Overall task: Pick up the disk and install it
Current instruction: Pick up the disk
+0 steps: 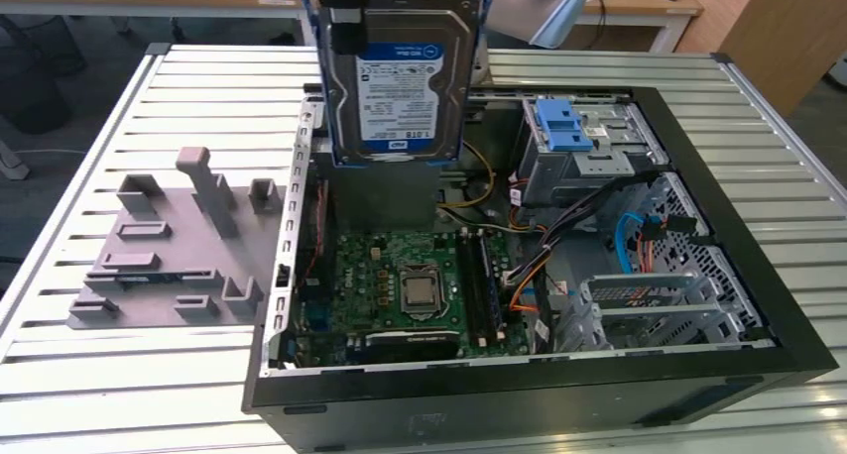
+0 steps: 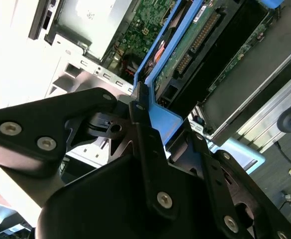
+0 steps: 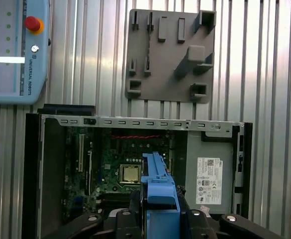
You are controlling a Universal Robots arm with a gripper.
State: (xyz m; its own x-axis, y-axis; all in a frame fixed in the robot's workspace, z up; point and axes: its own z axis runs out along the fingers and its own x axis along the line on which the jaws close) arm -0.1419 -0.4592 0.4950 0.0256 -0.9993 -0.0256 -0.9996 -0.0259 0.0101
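The hand (image 2: 162, 122) clamps the upright disk (image 1: 395, 77) by its edges above the open case (image 1: 530, 395); a motherboard (image 1: 397, 276) lies inside.

In the second wrist view, the end effector (image 2: 167, 124) has its black fingers (image 2: 141, 119) pressed against either side of the blue rail frame (image 2: 157, 47), clamping one end of the disk (image 2: 195, 37). The disk shows its underside, a green circuit board with a row of connector pins. Beyond it lies the open computer case (image 2: 65, 47), with a green motherboard (image 2: 145, 25), a slotted silver chassis edge (image 2: 108, 76) and a grey metal box (image 2: 98, 17) bearing a small sticker.
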